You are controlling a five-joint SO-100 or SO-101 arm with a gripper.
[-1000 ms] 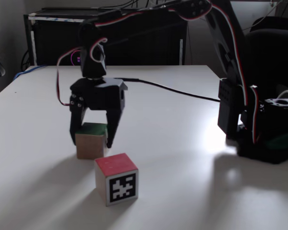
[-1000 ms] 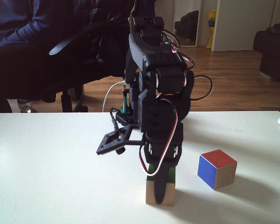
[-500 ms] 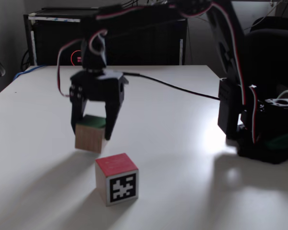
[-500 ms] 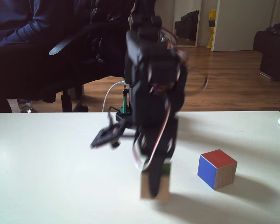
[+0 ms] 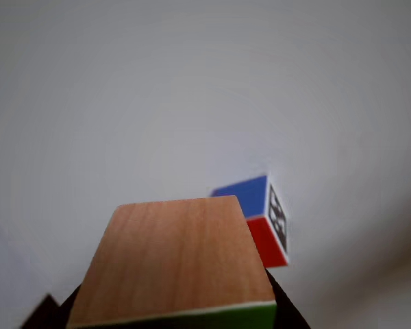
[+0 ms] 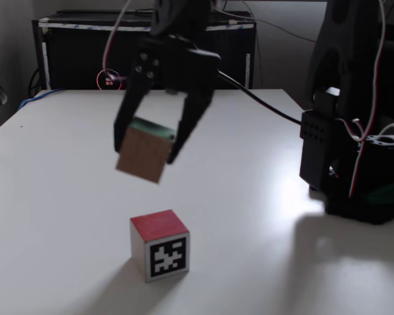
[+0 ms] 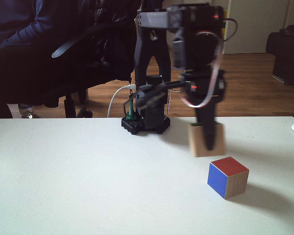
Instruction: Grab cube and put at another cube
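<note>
Wooden cube (image 6: 143,153) clamped in pincer (image 6: 150,148), tilted, in air above middle of table, short of marker cube (image 6: 159,245). Advice: level it, centre above red top, lower slowly, then release. Marker: black square pattern, seemingly no readable writing.

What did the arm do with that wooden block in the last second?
The pincer, already shut on the wooden cube, lifted it off the table and carried it toward the blue and red cube; it now hangs tilted in the air, above and beside that cube. The blue and red cube stayed put.
</note>
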